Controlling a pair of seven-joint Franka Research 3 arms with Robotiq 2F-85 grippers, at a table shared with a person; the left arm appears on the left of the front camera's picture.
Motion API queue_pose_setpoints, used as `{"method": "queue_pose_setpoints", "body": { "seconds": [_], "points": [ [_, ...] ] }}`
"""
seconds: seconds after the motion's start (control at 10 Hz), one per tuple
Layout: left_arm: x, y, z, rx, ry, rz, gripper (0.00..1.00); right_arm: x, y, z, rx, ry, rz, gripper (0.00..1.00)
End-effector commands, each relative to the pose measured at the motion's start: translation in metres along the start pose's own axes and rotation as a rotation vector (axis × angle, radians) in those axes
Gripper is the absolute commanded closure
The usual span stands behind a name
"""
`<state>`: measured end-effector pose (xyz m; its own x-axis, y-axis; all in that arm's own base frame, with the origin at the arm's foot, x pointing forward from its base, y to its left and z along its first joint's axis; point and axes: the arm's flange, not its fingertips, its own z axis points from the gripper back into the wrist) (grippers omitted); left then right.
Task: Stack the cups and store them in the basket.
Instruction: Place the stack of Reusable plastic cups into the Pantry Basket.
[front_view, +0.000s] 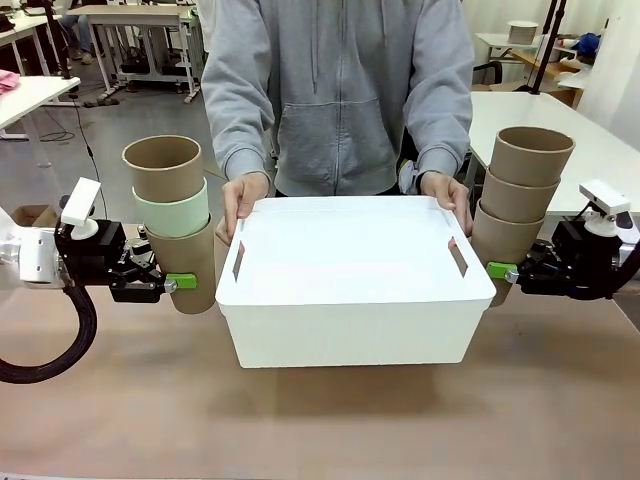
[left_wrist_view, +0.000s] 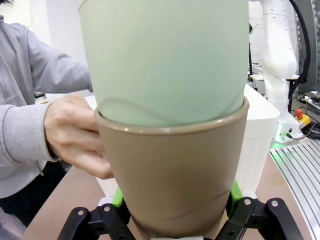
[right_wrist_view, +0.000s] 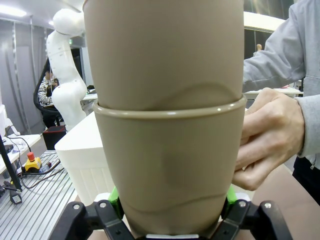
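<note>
The left gripper (left_wrist_view: 175, 212) was clamped on the left stack's bottom cup (left_wrist_view: 172, 170), a green pad pressed to each side of its tan wall near the base. Nested into that cup, straight above the fingers, sat the mint cup (left_wrist_view: 165, 60), and a further tan cup (front_view: 163, 165) topped the pile, mouth open upward. Just past this stack, on the side away from the wrist, was the basket (front_view: 345, 310), held above the table (front_view: 320, 430), its white wall close beside the held cup.

The right gripper (right_wrist_view: 172, 212) was likewise closed on the right stack's bottom cup (right_wrist_view: 170, 160) – green pads squeezing its lower wall from both sides. Two more tan cups were nested above it, the middle cup (front_view: 518, 195) and the top cup (front_view: 531, 152), all upright. Beyond these fingers lay the basket's other end, near the stack.

Farther off, a person in a grey hooded top stood at the far side of the table – one hand (front_view: 243, 195) on the basket's rim near the left gripper's stack, the other hand (front_view: 448, 190) on the rim by the right gripper's stack.
</note>
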<state>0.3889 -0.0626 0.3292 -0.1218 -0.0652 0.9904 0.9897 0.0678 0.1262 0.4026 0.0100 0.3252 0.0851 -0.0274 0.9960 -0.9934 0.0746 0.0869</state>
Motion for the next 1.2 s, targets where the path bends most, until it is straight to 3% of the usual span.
{"method": "queue_pose_setpoints", "body": {
  "seconds": [0.0,1.1],
  "points": [
    [0.0039,0.0003,0.0,-0.001,-0.006,-0.013,0.15,0.0027,0.0014,-0.0001,-0.001,0.0,0.017,0.16],
    [0.0039,0.0003,0.0,-0.001,-0.006,-0.013,0.15,0.0027,0.0014,-0.0001,-0.001,0.0,0.017,0.16]
  ]
}}
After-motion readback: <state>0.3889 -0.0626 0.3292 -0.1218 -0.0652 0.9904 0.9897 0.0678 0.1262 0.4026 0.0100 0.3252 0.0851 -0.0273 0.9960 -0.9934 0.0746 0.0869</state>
